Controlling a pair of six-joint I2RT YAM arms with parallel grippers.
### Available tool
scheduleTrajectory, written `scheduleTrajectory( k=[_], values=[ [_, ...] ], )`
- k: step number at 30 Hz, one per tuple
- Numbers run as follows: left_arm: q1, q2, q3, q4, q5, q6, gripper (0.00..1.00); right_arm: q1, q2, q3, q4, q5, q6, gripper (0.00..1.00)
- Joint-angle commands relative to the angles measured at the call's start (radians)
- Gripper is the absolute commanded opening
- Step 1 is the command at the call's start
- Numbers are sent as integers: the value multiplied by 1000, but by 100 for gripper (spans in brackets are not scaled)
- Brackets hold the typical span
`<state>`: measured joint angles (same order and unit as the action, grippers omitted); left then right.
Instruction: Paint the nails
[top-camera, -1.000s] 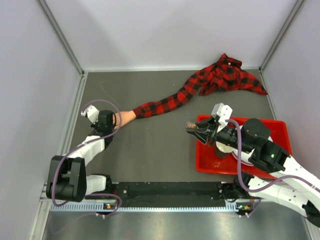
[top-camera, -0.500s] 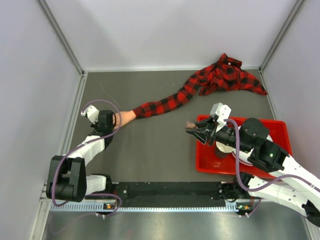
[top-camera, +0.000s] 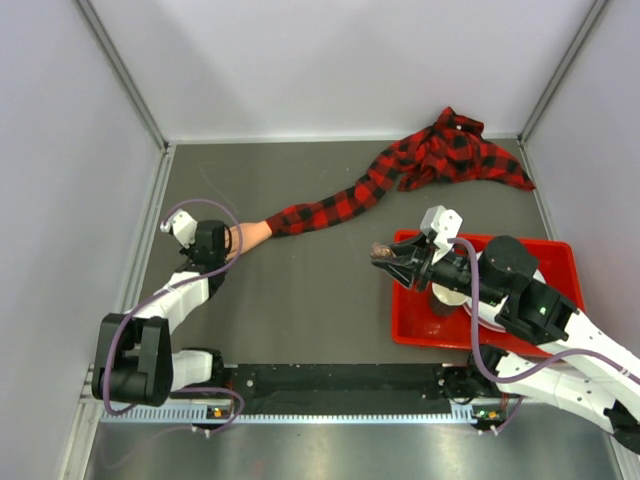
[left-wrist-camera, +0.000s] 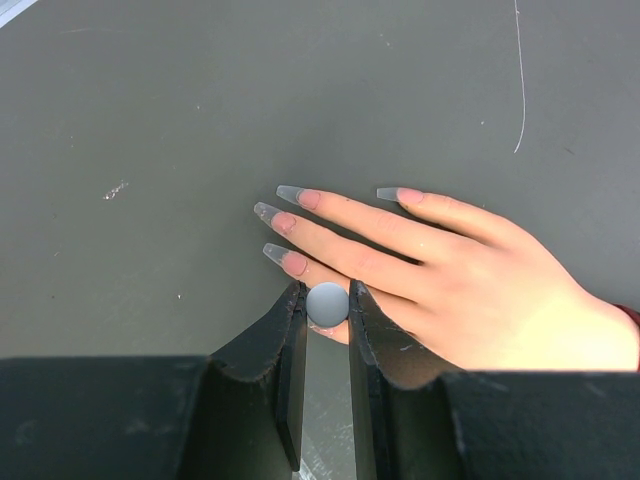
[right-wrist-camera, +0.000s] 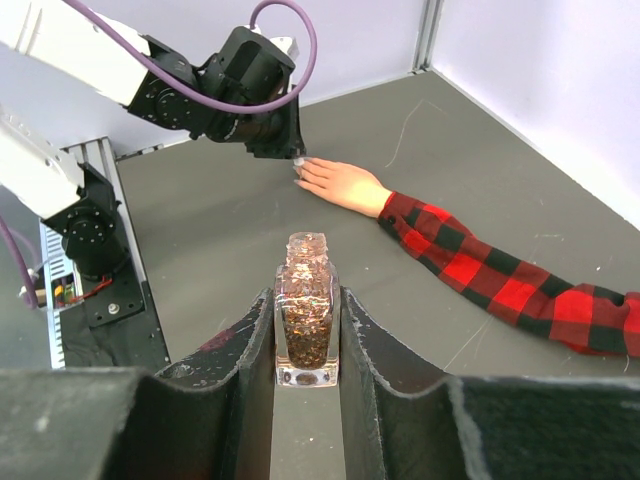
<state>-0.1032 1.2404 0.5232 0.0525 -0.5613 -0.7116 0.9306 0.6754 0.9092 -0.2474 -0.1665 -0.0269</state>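
The pale mannequin hand (left-wrist-camera: 470, 290) lies flat on the dark table, its long clear nails (left-wrist-camera: 270, 212) pointing left. It ends a red-and-black plaid sleeve (top-camera: 330, 208). My left gripper (left-wrist-camera: 327, 300) is shut on a round grey brush cap (left-wrist-camera: 327, 304), seen end-on, right over the lowest finger's tip. The brush tip is hidden. From above, the left gripper (top-camera: 222, 250) sits at the hand (top-camera: 252, 233). My right gripper (right-wrist-camera: 307, 300) is shut on an open bottle of coppery glitter polish (right-wrist-camera: 307, 310), held upright at the tray's left edge (top-camera: 385, 255).
A red tray (top-camera: 560, 260) stands at the right under my right arm. The rest of the plaid shirt (top-camera: 455, 150) is bunched at the back right. Grey walls close the table on three sides. The left arm (right-wrist-camera: 250, 80) shows in the right wrist view.
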Motion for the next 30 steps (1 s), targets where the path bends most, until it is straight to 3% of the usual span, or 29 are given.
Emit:
scheduleTrajectory(
  k=[1, 30],
  values=[
    [8, -27, -5, 24, -9, 3, 0, -10, -5, 11, 53, -13, -10, 0],
    [11, 4, 14, -48, -3, -43, 0, -10, -2, 11, 56, -19, -8, 0]
  ],
)
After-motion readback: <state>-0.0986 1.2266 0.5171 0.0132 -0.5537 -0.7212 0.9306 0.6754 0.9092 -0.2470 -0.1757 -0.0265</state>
